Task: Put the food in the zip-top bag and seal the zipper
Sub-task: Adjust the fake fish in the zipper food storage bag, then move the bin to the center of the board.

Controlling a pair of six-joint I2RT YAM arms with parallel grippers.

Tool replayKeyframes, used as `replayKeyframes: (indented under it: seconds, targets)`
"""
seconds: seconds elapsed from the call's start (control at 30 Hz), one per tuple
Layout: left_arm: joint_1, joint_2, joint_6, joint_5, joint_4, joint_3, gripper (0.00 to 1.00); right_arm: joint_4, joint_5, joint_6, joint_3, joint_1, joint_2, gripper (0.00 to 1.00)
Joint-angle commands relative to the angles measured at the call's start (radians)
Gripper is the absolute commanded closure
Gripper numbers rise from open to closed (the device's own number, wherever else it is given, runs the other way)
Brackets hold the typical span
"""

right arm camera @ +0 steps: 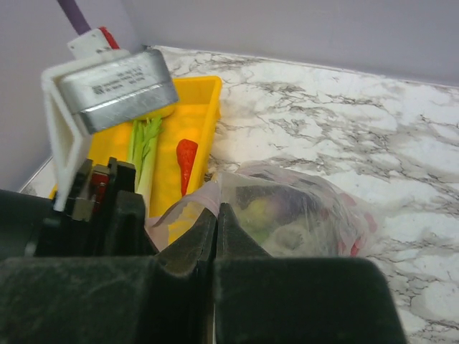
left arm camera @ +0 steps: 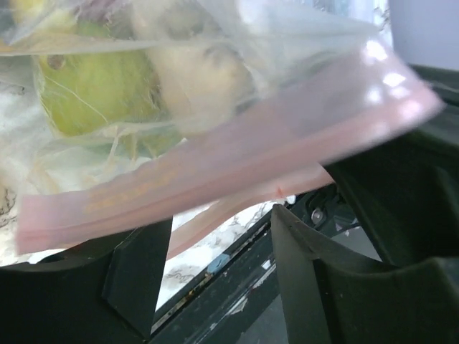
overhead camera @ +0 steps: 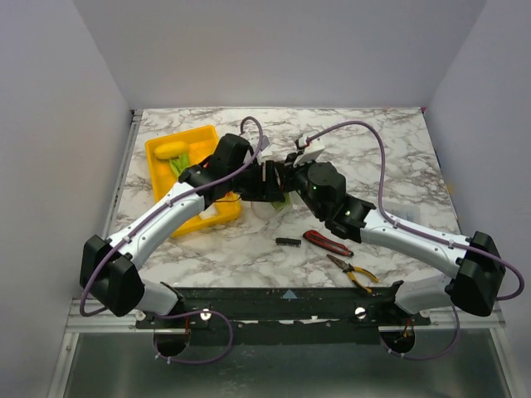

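Two-handed bag filling, centre frame: right gripper (right arm camera: 215, 215) clamps the zip-top bag (right arm camera: 301, 208) steady so left gripper (left arm camera: 215, 247), jaws apart, can put food in.

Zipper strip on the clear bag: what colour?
The zipper strip is pale translucent pink; it shows best in the left wrist view.

The white-and-black left arm (overhead camera: 158, 220) and its twin, the right arm (overhead camera: 406, 232), lean in from their near corners with elbows low and wrists raised, and they meet almost nose to nose midway between the bases. The left gripper (overhead camera: 267, 177) points rightward, and its two dark fingers (left arm camera: 136, 272) stand apart with a plain gap between them. The right gripper (right arm camera: 216, 215) has its jaws pressed flat together, pinching the edge of the clear plastic zip-top bag (right arm camera: 301, 208).
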Motion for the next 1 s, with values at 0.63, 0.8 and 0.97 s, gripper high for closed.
replayKeyframes:
  seconds: [0.63,0.8,0.97]
  targets:
    - [0.175,-0.59,0.032,-0.371,0.053,-0.336,0.22,-0.007,0.077,0.065,0.015,0.006,-0.024,1.0]
    - [0.236,-0.548,-0.171,-0.549,0.127,-0.396,0.19,-0.025,0.082,0.067,0.02,0.007,-0.036,1.0]
    - [0.308,-0.451,-0.332,-0.541,0.293,-0.452,0.15,-0.033,0.08,0.063,0.021,0.006,-0.047,1.0]
